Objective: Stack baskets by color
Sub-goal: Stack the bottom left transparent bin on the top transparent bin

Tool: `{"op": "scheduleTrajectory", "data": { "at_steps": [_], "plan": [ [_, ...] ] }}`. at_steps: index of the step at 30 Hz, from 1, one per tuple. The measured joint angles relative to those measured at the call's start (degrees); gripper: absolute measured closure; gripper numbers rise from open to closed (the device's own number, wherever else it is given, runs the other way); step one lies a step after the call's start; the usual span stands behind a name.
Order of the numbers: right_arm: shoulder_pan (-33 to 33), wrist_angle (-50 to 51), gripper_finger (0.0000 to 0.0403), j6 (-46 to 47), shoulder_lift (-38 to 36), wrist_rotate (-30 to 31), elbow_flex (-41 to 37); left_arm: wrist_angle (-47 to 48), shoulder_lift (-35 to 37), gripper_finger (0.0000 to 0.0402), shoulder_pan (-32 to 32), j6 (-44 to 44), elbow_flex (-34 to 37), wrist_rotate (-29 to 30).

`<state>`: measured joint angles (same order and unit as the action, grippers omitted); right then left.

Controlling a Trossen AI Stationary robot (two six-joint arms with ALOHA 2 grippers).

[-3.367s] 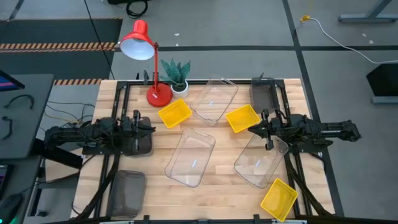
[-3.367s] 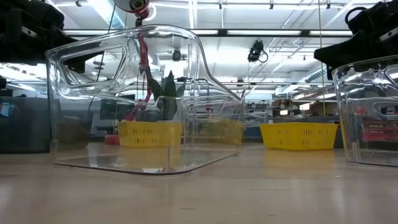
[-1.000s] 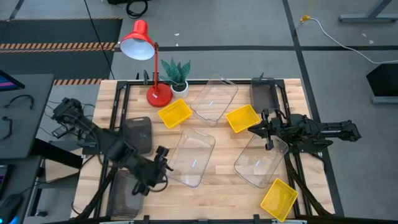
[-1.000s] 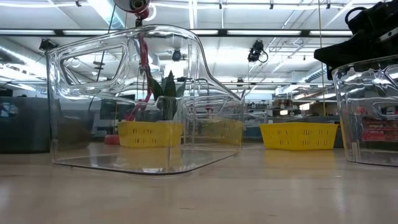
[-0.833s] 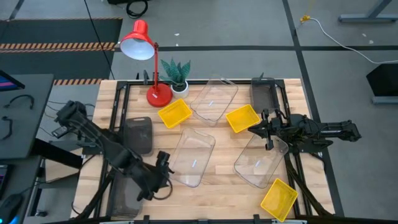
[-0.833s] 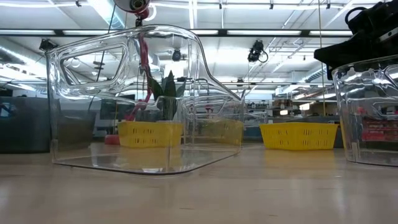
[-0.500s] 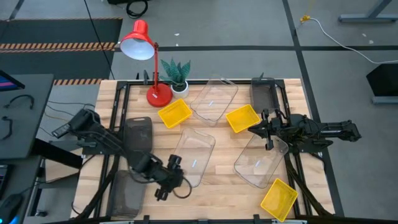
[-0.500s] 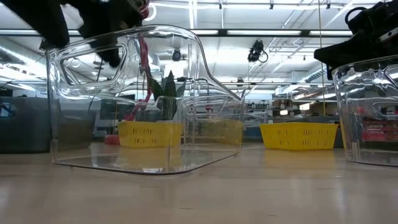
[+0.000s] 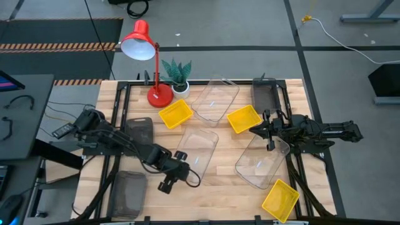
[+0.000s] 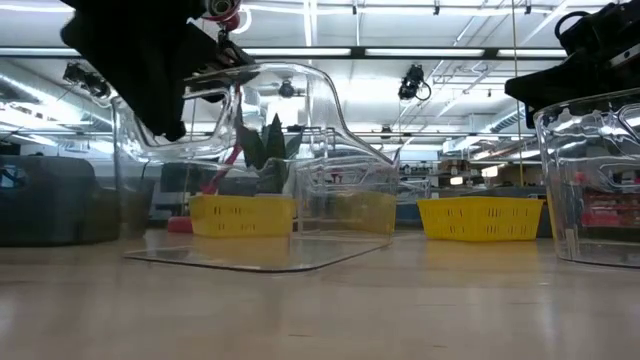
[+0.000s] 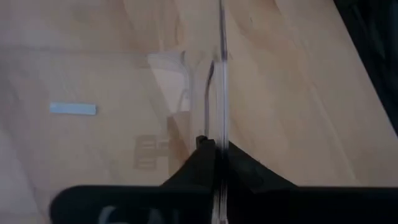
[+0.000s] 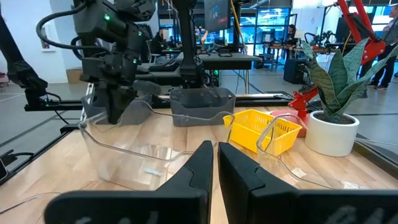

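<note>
High view: the left pincer [image 9: 177, 167] sits at the near-left corner of the middle clear basket [image 9: 199, 150] on the counter [image 9: 219, 181], its fingers [image 11: 202, 155] clamped together on that basket's thin wall, and in the low view the basket stands flat on the counter. The right pincer [image 9: 265, 133] is at the far rim of another clear basket [image 9: 259, 161] on the right, fingers close together, though I cannot tell if they grip it. Yellow baskets [image 9: 175, 114] and grey baskets [image 9: 128, 192] lie scattered around.
</note>
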<state>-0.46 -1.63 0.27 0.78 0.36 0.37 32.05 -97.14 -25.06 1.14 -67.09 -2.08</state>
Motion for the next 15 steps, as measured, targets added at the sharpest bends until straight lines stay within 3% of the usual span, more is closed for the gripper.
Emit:
{"op": "scheduleTrajectory", "data": {
  "at_steps": [9,15],
  "plan": [
    [0.0,0.0,0.0373,0.0,0.0,0.0,0.0,4.7,0.2,0.0396,0.0,-2.4,-5.4,2.0],
    [0.0,0.0,0.0373,0.0,0.0,0.0,0.0,17.3,0.2,0.0397,-2.3,-6.3,-16.8,11.3]
  ]
}}
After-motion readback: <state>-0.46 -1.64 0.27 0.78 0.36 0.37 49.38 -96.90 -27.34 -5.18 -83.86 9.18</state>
